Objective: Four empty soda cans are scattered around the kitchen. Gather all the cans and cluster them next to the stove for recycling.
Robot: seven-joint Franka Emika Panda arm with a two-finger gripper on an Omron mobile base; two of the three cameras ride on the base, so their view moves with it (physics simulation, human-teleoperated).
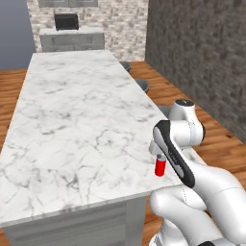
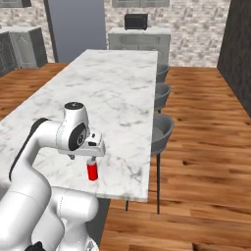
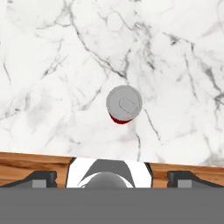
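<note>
The scene is evenly and brightly lit, with no glare or hard highlights seen. No shadow is cast on the marble counter (image 3: 52, 65) beside the soda can (image 3: 124, 104). Textures are rendered slightly soft, with far cabinets blurred.

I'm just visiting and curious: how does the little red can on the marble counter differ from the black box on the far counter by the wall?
The soda can is a small red upright cylinder with a grey lid; the microwave is a black box, much larger.
The soda can stands near the marble island's near end, right under the gripper; the microwave sits on the far counter against the brick wall.
Both rest upright on pale counters.
</note>
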